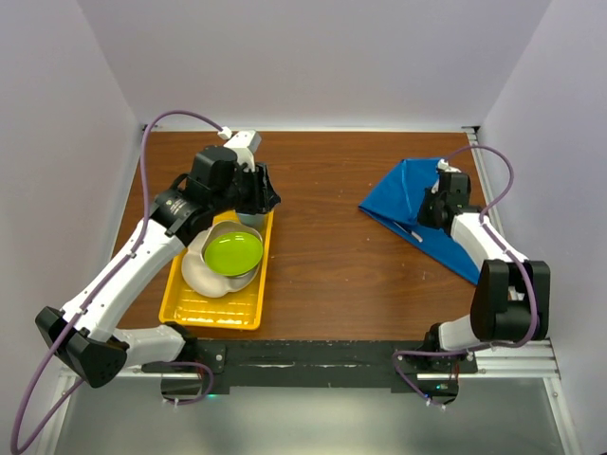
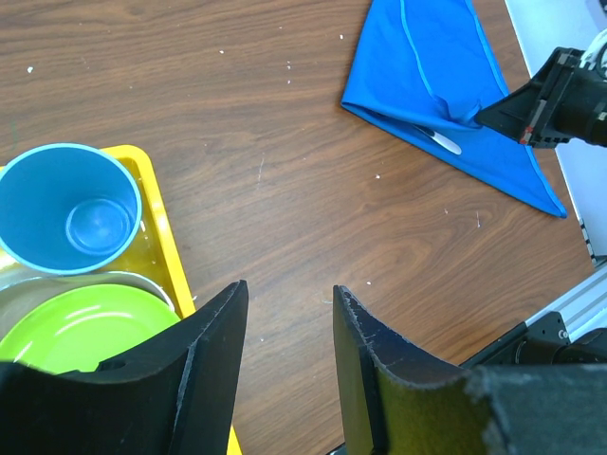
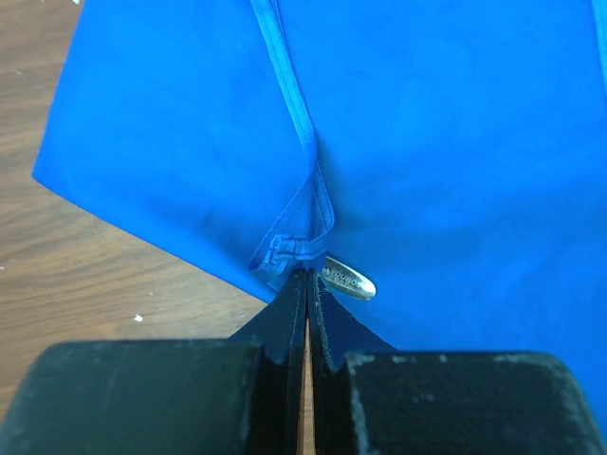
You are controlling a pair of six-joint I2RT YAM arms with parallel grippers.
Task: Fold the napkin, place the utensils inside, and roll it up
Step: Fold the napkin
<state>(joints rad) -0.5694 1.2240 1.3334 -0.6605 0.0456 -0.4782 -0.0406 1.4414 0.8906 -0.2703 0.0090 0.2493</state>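
From its base at the near edge, the right arm folds up at the elbow and reaches toward 12 o'clock, with its wrist tipped down over the cloth. The right gripper (image 3: 305,281) has its fingers pressed tight together. They pinch a small loop of the hem of the napkin (image 3: 446,133), which rises into the tips.

The end of the fork (image 3: 347,278) pokes out from under the fold, just beside the fingertips at about 7 o'clock from them. The rest of the fork is hidden inside the cloth.

From above, the napkin (image 1: 403,194) lies folded into a triangle at the right of the table (image 1: 322,227). Its long folded edge runs from 10 o'clock to 4 o'clock, and the fork seems to lie along that edge. A roll would therefore probably go across the edge, toward 1 o'clock.

The right arm is by far the nearer. The left gripper (image 1: 264,197) hangs well apart over the far end of the yellow tray (image 1: 211,311). Its fingers (image 2: 223,355) are spread moderately wide and hold nothing, beside the blue cup (image 2: 66,209) and the green plate (image 2: 85,327).
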